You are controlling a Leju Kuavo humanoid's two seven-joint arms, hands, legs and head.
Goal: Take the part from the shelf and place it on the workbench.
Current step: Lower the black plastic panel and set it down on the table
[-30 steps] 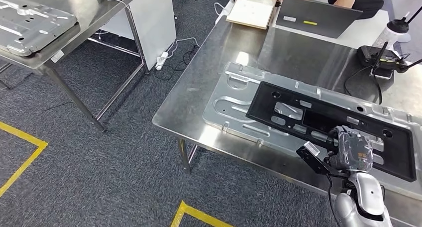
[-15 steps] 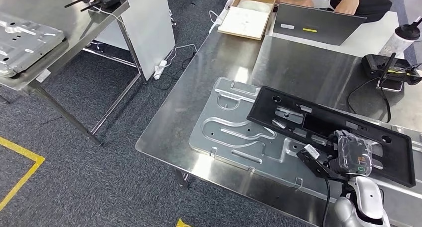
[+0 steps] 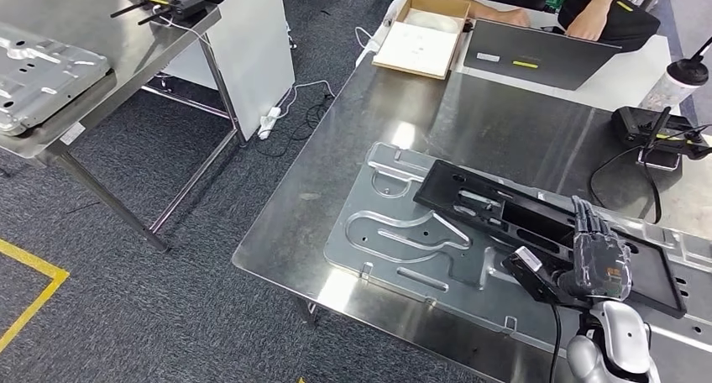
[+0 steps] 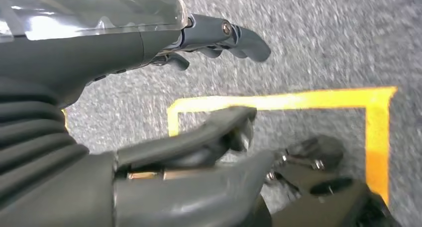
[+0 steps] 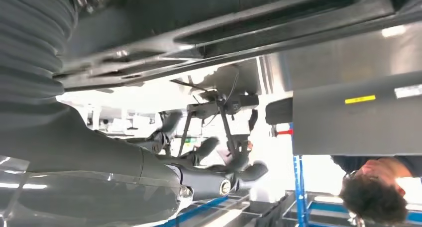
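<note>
Head view: right hand (image 3: 598, 261) releasing black part (image 3: 537, 219) at its 5 o'clock edge, onto plate. Setting flat on plate (image 3: 403, 232) and releasing. Left hand (image 4: 149, 137) hanging, fingers apart.

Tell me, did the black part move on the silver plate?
Yes. Against the silver plate, the black part has slid toward the robot's right, uncovering more of the plate's curved slot.

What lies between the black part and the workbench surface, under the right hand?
A stamped silver metal plate lies on the workbench. The black part, under the right hand, sits tilted over that plate, which covers the bench surface there.
</note>
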